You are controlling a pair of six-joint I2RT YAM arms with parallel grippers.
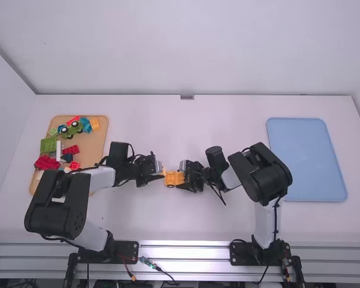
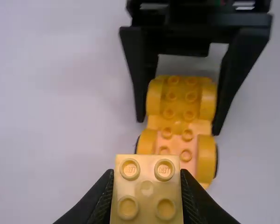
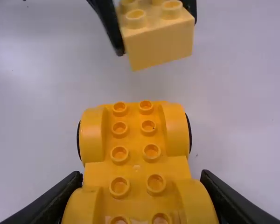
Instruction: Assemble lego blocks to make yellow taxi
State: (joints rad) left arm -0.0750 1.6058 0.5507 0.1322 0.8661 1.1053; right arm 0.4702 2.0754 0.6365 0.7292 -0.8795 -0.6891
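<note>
your left claw (image 1: 159, 174) is closed on a block (image 2: 147, 191), your right claw (image 1: 182, 176) still open around the base (image 3: 136, 163), over the tabletop (image 1: 180, 219). in the left wrist view, the block hides part of the base; its stud marks are unreadably small.

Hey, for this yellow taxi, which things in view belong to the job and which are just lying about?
For the taxi:
yellow brick, in the left claw
wheeled yellow base, between the right claw's open fingers

Apparently just lying about:
green toy vehicle and red blocks, on the tan tray
blue tray
</note>
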